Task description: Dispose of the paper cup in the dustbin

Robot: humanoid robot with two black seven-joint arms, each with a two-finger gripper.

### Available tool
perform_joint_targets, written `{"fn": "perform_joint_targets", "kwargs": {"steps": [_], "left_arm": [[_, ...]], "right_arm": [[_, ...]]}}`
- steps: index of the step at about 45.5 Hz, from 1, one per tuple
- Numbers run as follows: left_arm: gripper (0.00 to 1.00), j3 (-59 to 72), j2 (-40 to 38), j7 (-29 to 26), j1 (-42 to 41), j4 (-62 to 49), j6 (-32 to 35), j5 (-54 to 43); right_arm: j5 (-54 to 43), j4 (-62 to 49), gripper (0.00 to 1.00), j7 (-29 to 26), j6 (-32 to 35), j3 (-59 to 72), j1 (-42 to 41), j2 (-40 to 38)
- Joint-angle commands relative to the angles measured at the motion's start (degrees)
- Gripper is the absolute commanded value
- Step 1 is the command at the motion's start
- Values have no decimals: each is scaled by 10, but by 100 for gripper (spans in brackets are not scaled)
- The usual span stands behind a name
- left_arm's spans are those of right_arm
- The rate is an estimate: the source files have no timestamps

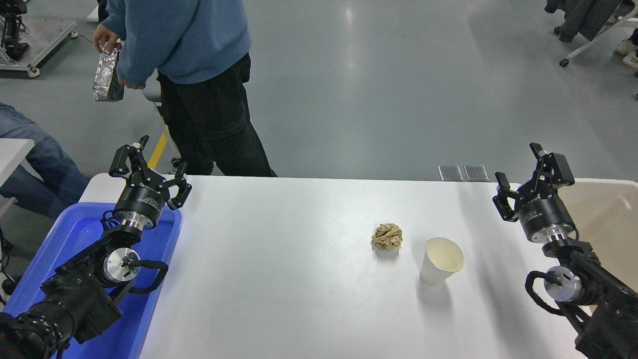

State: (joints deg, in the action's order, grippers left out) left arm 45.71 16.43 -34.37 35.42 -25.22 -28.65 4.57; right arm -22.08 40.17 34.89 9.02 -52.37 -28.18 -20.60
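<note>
My right gripper [522, 182] hangs with fingers spread and empty, the cup [441, 261] upright on the tabletop [299, 289] well to their left, untouched. The dustbin [605, 219] waits just right of them. Everything remains: reach, grasp, drop.

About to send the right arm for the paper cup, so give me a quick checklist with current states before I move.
1. Small white tapered paper cup upright on the white table, mouth open: ok.
2. Right pincer open and empty, apart from the cup: ok.
3. Crumpled brown paper ball is beside the cup, not touching: ok, but keep clear.
4. Large beige rectangular plastic dustbin at the table's right end, partly behind the right arm; inside contents: cannot tell.
5. Left pincer open over the bright blue plastic tub, away from the path: ok.
6. Person stands beyond the far edge, not reaching in: ok.
</note>
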Motion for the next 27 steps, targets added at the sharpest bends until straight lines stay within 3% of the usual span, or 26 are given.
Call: {"fn": "perform_joint_targets", "kwargs": {"steps": [1, 27], "left_arm": [[100, 0, 0, 0, 0, 0, 0, 0], [100, 0, 0, 0, 0, 0, 0, 0]], "right_arm": [[0, 0, 100, 0, 0, 1, 0, 0], [0, 5, 100, 0, 0, 2, -1, 1]]}}
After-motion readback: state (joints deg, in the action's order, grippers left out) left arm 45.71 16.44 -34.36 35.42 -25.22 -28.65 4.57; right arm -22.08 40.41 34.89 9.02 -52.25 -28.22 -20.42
